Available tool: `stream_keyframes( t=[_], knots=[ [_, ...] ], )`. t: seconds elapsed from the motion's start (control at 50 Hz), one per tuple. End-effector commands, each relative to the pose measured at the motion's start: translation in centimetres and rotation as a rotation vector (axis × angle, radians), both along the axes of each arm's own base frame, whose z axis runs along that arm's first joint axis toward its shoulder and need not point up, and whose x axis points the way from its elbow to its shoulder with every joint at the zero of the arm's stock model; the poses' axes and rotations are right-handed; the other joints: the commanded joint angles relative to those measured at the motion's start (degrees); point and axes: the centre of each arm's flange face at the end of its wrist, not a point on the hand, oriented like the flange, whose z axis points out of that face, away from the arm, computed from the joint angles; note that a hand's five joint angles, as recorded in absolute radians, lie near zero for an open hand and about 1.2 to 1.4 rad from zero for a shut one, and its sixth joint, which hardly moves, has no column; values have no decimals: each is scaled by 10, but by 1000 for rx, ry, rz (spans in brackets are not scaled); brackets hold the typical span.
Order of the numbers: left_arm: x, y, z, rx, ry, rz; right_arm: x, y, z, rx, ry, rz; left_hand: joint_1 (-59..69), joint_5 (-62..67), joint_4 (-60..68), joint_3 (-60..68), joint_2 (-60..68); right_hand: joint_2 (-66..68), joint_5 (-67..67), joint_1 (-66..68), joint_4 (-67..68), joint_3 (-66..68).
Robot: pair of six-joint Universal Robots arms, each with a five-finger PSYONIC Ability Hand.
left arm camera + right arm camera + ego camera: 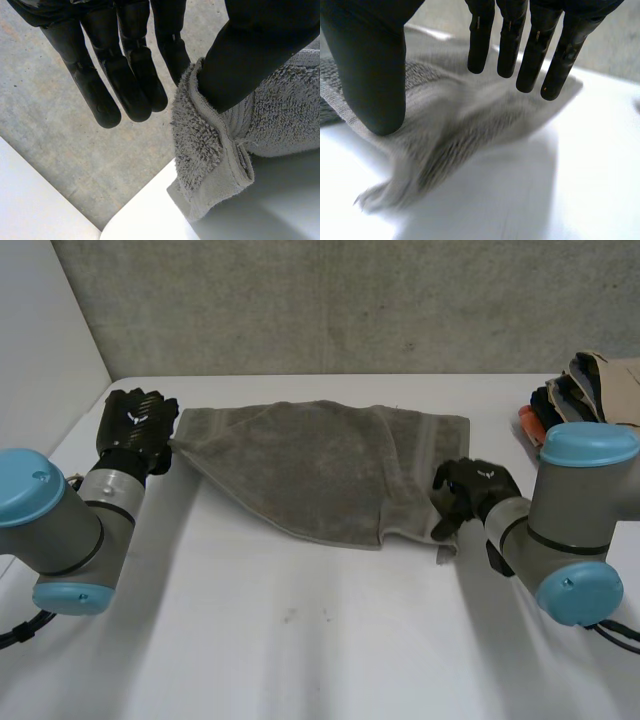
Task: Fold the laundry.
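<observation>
Grey terry towel [320, 465] lies spread across the far half of a white table [300, 640], stretched between the robot's two black hands. From the head view we see the left hand [138, 430] at the towel's near left corner and the right hand [470, 490] at its near right corner, with the grey, blue-capped arms reaching in from either side. The left wrist view adds what the head view cannot. There the towel's hemmed corner [210, 150] is raised off the table's rounded edge [150, 220]. It is pinched between the left hand's thumb [250, 50] and the nearest finger, while the other fingers [125, 75] stand straight and clear of the cloth, with concrete floor [50, 140] behind them. In the right wrist view the right hand [370, 75] is spread wide. Its fingers [540, 55] are straight above the towel [470, 125] and well apart from the thumb, whose tip rests against the cloth. The towel's corner is lifted a little, with shadow on the table [570, 175] beneath it. At the table's far right corner, beyond the right arm [570, 510], sits a pile of clothes [600, 385] in beige and black, with something orange [527, 422] at its near edge. A concrete wall [350, 300] closes the scene behind the table.
</observation>
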Motion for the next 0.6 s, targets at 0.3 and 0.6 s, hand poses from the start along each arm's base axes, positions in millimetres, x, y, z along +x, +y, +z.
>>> stream_keyframes(
  t=[0.3,0.6],
  knots=[
    [1,2,0,21,-8,0,1,11,-18,71,37,10,141,139,111,117,115,188,192,222,192,192],
    [13,49,27,203,-85,5,-25,22,42,-112,240,84,141,139,111,117,115,501,505,535,504,504]
  ],
)
